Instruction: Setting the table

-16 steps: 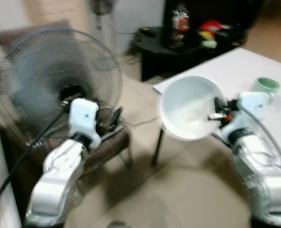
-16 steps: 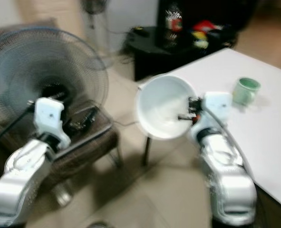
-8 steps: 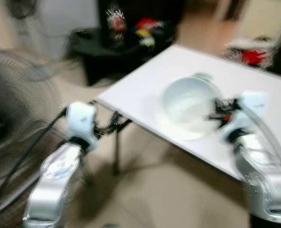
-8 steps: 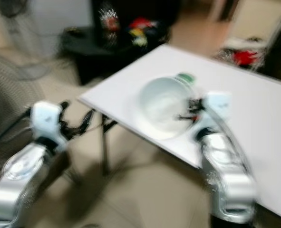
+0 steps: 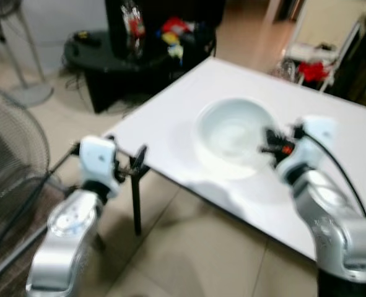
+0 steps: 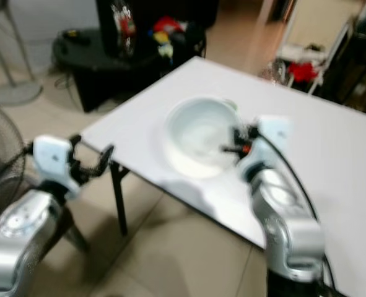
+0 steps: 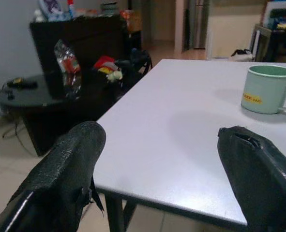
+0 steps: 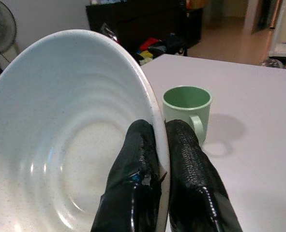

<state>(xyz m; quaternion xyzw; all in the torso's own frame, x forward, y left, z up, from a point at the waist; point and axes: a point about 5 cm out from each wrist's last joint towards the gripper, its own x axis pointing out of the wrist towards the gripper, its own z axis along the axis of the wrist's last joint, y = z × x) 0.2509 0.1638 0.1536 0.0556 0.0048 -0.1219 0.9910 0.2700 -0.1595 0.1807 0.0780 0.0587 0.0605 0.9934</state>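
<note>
A white desk (image 7: 191, 140) is seen on a tiled floor (image 5: 189, 247); a green mug (image 7: 266, 89) (yellow label) is stood on it.

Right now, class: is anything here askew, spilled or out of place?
Only the white bowl looks askew: the right gripper pinches its rim and holds it tilted over the white table, beside the upright green mug. Nothing is spilled. The left gripper is open near the table's edge.
</note>
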